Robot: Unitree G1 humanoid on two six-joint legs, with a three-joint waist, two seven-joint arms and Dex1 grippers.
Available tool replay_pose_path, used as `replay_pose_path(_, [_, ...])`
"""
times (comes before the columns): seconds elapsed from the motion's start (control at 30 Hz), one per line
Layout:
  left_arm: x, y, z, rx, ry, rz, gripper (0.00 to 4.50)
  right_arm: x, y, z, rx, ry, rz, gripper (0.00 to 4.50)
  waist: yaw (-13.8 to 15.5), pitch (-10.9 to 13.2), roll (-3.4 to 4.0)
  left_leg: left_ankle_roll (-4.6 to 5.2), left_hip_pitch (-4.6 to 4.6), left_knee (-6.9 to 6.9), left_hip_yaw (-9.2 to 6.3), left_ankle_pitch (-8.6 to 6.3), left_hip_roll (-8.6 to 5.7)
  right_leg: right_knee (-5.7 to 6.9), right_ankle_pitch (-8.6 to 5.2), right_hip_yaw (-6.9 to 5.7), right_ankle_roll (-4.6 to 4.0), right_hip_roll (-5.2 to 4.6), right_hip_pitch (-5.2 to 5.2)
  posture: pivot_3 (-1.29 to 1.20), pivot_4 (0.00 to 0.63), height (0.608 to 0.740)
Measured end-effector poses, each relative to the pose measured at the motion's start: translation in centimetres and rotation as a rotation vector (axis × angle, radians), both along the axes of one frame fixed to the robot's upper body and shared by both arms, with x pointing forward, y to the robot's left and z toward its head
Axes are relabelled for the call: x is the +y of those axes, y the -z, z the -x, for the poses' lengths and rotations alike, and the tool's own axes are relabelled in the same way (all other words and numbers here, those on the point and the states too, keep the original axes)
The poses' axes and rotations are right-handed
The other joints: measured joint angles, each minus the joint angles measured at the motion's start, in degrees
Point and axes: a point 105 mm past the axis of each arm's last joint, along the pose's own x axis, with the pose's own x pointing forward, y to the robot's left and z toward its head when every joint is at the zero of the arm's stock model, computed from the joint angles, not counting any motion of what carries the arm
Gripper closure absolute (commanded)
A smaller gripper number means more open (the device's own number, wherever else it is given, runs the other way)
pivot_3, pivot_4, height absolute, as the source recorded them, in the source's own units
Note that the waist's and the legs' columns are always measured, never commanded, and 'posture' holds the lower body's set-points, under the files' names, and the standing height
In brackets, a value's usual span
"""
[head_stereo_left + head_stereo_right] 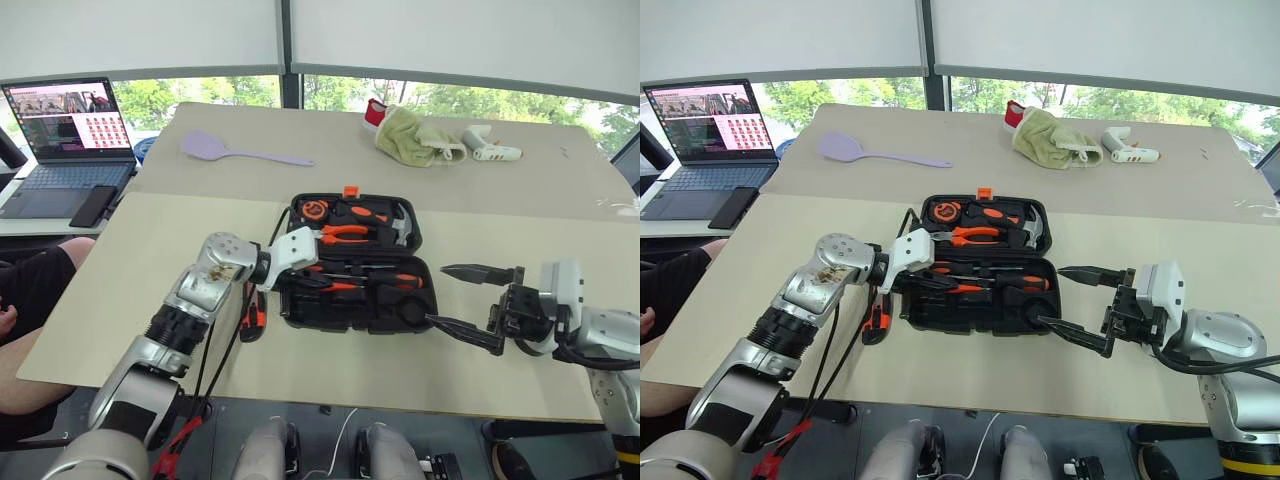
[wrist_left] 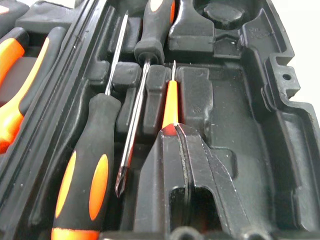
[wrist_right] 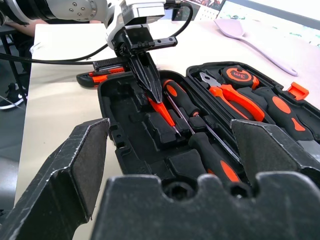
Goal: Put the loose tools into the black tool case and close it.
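Tester pen [image 2: 170,104] in left jaws, no legible labels

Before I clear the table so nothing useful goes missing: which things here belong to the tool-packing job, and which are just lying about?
Belonging to the job:
- black tool case, open
- slim orange tester pen, in the left gripper
- two screwdrivers, in the case
- utility knife, on the table beside the case

Just lying about:
- lilac spatula
- white glue gun
- cloth
- laptop
- phone
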Motion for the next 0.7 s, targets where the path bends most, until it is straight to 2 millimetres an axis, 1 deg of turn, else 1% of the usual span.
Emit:
replay_pose_path(0.07, [-0.4, -0.6, 0.2, 0.025, 0.002, 0.056, 4.48, 0.0, 0.0, 0.0, 0.000, 0.000, 0.000, 0.00, 0.06, 0.00, 0.00, 0.00, -0.02, 0.01, 0.00, 0.00, 0.00, 0.00, 0.00, 0.00, 0.00, -0.01, 0.00, 0.00, 0.150, 0.740])
replay_pose_path(0.13, [-1.0, -1.8, 0.1, 0.032, -0.007, 0.135, 4.48, 0.0, 0.0, 0.0, 0.000, -0.001, 0.000, 0.00, 0.12, 0.00, 0.00, 0.02, -0.03, 0.05, -0.02, -0.01, -0.01, 0.01, -0.01, -0.01, 0.01, -0.04, 0.00, 0.00, 0.150, 0.740])
replay_pose_path(0.23, [-0.9, -2.6, -0.5, -0.003, -0.045, 0.152, 4.48, 0.0, 0.0, 0.0, 0.000, -0.001, 0.000, 0.00, 0.02, 0.00, 0.00, 0.02, -0.01, 0.04, -0.02, -0.01, -0.01, 0.05, -0.01, -0.01, 0.01, -0.03, 0.00, 0.00, 0.150, 0.740])
replay_pose_path(0.3, [-0.5, -2.3, -1.0, -0.012, -0.074, 0.132, 4.48, 0.0, 0.0, 0.0, 0.000, -0.001, -0.001, 0.00, -0.08, 0.00, 0.00, 0.02, 0.00, 0.04, -0.02, -0.01, -0.02, 0.06, -0.01, -0.01, 0.01, -0.03, 0.00, 0.00, 0.150, 0.740])
replay_pose_path(0.5, [0.0, 0.0, -1.4, -0.017, -0.099, 0.021, 4.48, 0.1, 0.1, -0.1, 0.003, -0.004, -0.003, 0.00, -0.01, 0.00, 0.00, 0.02, -0.01, 0.05, -0.02, -0.01, -0.03, 0.06, -0.01, -0.01, 0.01, -0.03, 0.00, 0.00, 0.150, 0.740])
replay_pose_path(0.7, [0.1, 0.5, -1.4, -0.015, -0.106, 0.000, 4.48, 0.1, 0.1, -0.1, 0.002, -0.003, -0.006, 0.00, 0.01, 0.00, 0.00, 0.04, -0.02, 0.05, -0.02, -0.02, -0.02, 0.06, -0.01, -0.01, 0.01, -0.05, -0.01, 0.00, 0.150, 0.740])
